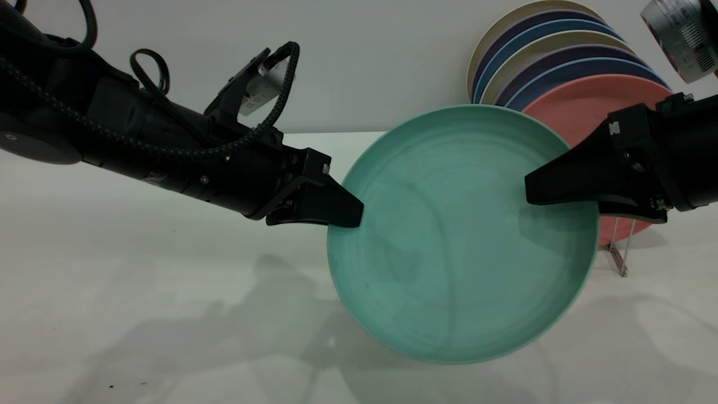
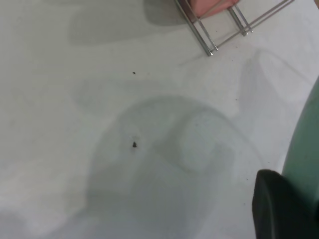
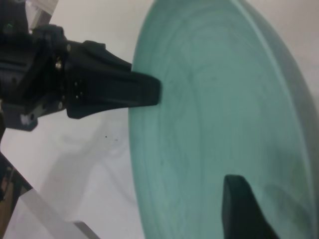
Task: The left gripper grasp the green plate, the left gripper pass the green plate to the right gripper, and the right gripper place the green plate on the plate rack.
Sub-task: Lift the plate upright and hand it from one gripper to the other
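The green plate (image 1: 449, 252) hangs in the air, tilted with its face to the exterior camera. My left gripper (image 1: 348, 216) is shut on its left rim; one of its fingers (image 2: 279, 204) lies against the plate's edge (image 2: 304, 154). My right gripper (image 1: 538, 193) stands astride the right rim. One of its fingers (image 3: 239, 204) lies over the plate's face (image 3: 209, 99) and casts a separate shadow there; the other is hidden behind the plate. The left gripper also shows in the right wrist view (image 3: 149, 92). The plate rack (image 1: 620, 258) stands behind, at the right.
A salmon-pink plate (image 1: 583, 106) stands at the front of a row of blue and cream plates (image 1: 538, 50) in the rack, just behind the right gripper. The rack's wire rails (image 2: 209, 40) lie on the white table (image 1: 168, 314).
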Available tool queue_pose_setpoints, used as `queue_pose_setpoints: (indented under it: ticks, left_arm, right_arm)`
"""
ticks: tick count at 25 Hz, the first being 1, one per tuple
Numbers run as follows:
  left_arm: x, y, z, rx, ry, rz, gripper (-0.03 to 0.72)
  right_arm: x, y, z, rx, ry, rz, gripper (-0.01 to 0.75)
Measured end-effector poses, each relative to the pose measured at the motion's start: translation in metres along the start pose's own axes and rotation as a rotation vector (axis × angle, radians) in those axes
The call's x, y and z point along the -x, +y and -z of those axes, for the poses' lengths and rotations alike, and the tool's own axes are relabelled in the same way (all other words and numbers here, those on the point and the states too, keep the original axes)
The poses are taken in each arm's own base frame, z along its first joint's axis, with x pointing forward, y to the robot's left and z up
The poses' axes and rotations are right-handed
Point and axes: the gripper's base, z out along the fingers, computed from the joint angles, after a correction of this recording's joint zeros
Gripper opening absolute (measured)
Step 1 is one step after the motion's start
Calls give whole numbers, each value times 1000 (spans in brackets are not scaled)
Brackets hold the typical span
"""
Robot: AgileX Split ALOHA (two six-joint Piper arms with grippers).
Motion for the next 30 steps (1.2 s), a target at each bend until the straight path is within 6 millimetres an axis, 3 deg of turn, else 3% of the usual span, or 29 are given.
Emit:
queue_pose_setpoints:
  ticks: [6,23,26,30]
  left_arm:
    - [0,-5,-2,-35,0,-40,18]
    - [1,-9,-1,-84,-11,-105,38]
    - [1,-11,0,-114,-19,-102,74]
    - [2,-16,2,-174,-25,-106,200]
  right_arm:
    - [-1,0,0,2,11,-10,190]
    - [-4,-4,0,-50,40,-6,94]
    - [-4,-5,0,-57,41,-6,94]
    - [-4,-4,0,-41,41,-8,92]
